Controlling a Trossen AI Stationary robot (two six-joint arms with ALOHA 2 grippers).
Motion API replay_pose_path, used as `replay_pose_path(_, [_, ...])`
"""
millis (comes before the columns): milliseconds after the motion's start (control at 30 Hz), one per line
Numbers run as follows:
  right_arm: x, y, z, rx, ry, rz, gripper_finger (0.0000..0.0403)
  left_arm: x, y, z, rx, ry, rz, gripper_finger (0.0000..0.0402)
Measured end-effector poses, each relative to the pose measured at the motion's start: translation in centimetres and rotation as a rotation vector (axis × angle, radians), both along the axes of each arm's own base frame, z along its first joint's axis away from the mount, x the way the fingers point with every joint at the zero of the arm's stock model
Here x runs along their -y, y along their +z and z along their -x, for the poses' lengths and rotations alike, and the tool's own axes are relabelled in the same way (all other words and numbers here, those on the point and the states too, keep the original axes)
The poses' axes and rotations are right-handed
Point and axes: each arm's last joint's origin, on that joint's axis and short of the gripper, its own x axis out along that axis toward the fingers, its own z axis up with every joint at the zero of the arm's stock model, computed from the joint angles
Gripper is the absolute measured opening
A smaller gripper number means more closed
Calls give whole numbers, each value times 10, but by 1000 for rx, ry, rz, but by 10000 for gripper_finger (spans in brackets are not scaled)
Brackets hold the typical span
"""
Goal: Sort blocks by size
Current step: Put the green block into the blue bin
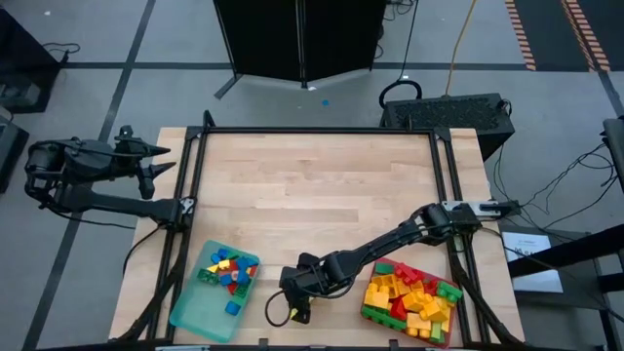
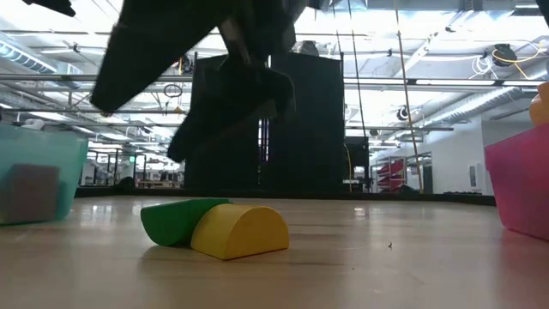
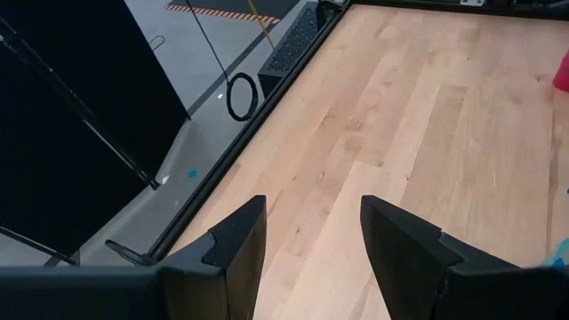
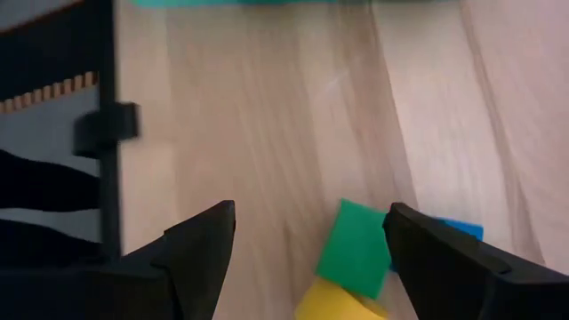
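Near the table's front edge lie three loose blocks: a green block [image 4: 354, 249], a yellow block [image 4: 342, 304] touching it, and a blue block [image 4: 462, 229] beside them. In the low view the green block [image 2: 182, 221] and the yellow block [image 2: 242, 230] rest on the wood side by side. My right gripper [image 4: 307, 222] hangs open just above them, between the two trays [image 1: 295, 306]. The teal tray [image 1: 187, 314] holds several small blocks, and the red tray [image 1: 369, 310] holds several larger ones. My left gripper [image 3: 311, 218] waits open past the table's far left corner [image 1: 156, 168].
A black rail [image 1: 322, 131] frames the tabletop. Bare wood [image 1: 312, 195] fills the middle and far part of the table. A black box [image 1: 453, 112] with cables stands beyond the far right corner.
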Motion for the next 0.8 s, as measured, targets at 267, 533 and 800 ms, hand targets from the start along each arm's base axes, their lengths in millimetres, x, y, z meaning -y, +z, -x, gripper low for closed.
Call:
replay_pose_path(267, [4,-21,7,-43,-77,24,279,0,0,0,-4,-3,-4,187])
replay_pose_path(533, [6,-33,11,-70,-97,28,279,0,-3,2,-41,4,-4,187])
replay_pose_path(800, [2,-49,1,-13,-109,-1,279,0,-3,3,-43,4,-4,187])
